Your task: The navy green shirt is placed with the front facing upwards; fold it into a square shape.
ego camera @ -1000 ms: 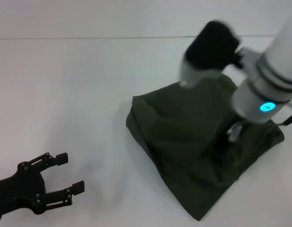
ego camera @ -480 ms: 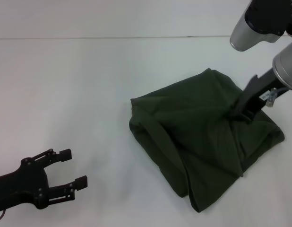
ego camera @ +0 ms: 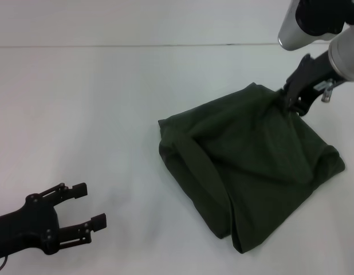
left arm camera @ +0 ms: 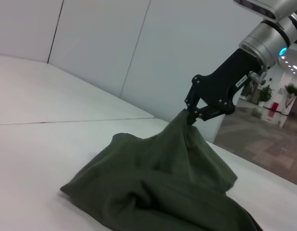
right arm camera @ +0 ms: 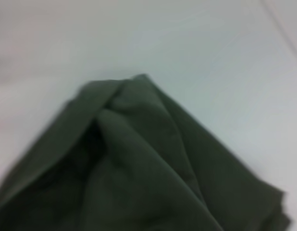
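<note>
One corner of the navy green shirt (ego camera: pixel 251 166), bunched on the white worktop (ego camera: pixel 97 103), is clenched in the right pincer (ego camera: pixel 288 102); the left pincer (ego camera: pixel 88 220) waits released nearby. A weak pinch could slip and undo the fold. Chest lettering is hidden.

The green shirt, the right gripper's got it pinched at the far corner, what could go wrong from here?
The right gripper holds the navy green shirt only by a small pinch, so the cloth could slip out. Lifting further may drag the bundled folds open. The left gripper sits open, away from the shirt, so nothing pins the near edge.
</note>
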{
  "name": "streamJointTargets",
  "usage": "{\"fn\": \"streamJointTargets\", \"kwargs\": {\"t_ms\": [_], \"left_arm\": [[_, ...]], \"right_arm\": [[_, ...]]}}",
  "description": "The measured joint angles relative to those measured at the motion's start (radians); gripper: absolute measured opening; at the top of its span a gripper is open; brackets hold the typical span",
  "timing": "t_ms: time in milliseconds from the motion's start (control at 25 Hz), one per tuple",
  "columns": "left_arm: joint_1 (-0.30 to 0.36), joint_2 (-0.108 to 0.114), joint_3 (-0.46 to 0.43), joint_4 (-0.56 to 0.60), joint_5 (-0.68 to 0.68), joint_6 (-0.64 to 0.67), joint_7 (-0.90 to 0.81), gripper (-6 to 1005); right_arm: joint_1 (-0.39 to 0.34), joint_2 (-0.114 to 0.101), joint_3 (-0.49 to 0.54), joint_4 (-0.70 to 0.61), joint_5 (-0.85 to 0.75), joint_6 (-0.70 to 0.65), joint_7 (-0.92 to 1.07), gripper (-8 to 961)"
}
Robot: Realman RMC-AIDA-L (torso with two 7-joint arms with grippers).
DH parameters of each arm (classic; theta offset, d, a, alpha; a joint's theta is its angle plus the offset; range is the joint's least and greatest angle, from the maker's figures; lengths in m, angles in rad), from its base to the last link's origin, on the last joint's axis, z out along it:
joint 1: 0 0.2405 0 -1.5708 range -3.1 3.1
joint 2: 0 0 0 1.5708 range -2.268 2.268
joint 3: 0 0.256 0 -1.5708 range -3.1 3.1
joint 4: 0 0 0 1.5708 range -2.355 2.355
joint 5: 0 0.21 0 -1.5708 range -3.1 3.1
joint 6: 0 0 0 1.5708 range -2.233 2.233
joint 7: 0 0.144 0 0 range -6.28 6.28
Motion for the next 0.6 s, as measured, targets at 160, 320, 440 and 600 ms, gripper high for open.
{"fn": "streamJointTargets", "kwargs": {"t_ms": [160,320,440,600], "left_arm": [[-0.001,-0.001,-0.009,0.000,0.000,0.000,-0.012,899],[-0.007,-0.001,-0.011,0.000,0.000,0.004,-0.026,899],[-0.009,-0.004,-0.015,-0.001,0.000,0.005,-0.026,899],[-0.010,-0.008,-0.031,-0.001,0.000,0.006,-0.030,899]], "right_arm": [[0.004,0.000,0.003,-0.004,-0.027,0.041,-0.035,84],[0.009,0.000,0.007,-0.010,-0.057,0.082,-0.061,84],[0.010,0.001,0.007,-0.010,-0.057,0.113,-0.087,84],[0.010,0.001,0.013,-0.010,-0.056,0.148,-0.117,84]]}}
